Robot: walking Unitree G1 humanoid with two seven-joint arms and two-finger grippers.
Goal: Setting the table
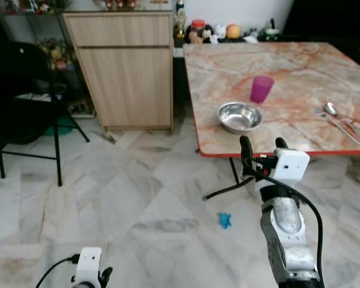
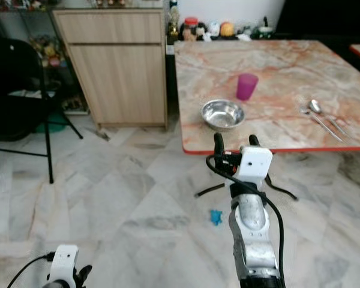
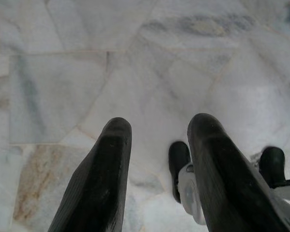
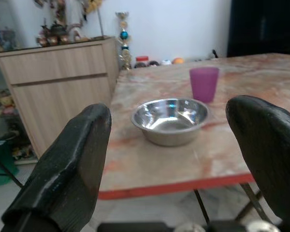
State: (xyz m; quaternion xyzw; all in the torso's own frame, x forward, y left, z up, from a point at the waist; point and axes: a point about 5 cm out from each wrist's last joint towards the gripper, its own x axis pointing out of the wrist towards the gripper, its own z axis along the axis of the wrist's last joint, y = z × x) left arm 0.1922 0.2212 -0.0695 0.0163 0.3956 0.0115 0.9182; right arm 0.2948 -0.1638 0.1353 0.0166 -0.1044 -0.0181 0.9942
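Your right gripper (image 1: 263, 144) spread, empty; steel bowl (image 1: 240, 116) just ahead, purple cup (image 1: 261, 89) beyond, spoon (image 1: 331, 109), probably fork beside. Plates missing.

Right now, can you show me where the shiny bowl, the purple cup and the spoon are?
shiny bowl (image 1: 240, 116), left eye view, on the inside bottom of the bowl.
purple cup (image 1: 261, 89), left eye view, on the cup's side wall.
spoon (image 1: 330, 108), left eye view, on the spoon's rounded head.
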